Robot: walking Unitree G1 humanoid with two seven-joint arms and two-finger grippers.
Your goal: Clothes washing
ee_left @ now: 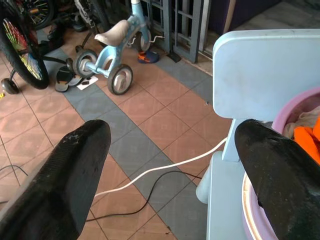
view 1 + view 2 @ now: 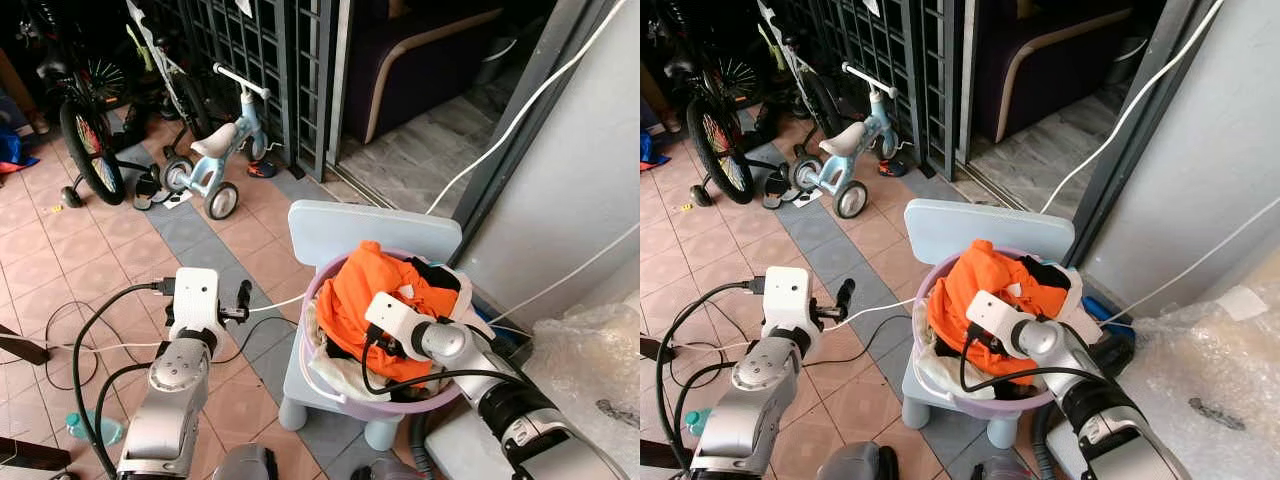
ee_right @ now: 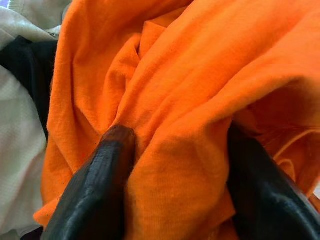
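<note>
Basin [image 2: 330, 395] contents under orange garment [image 2: 360, 290]

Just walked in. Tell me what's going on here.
The robot is working at a purple laundry basin that sits on a small light-blue chair. Its right gripper is pushed into the orange garment on top of the pile, a fold of cloth bunched between its fingers. The left gripper hangs open over the tiled floor, beside the chair.

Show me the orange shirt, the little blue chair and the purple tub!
orange shirt [image 2: 375, 285]: left eye view, on its bunched top folds.
little blue chair [image 2: 370, 228]: left eye view, on its backrest.
purple tub [image 2: 415, 408]: left eye view, on its front rim.
</note>
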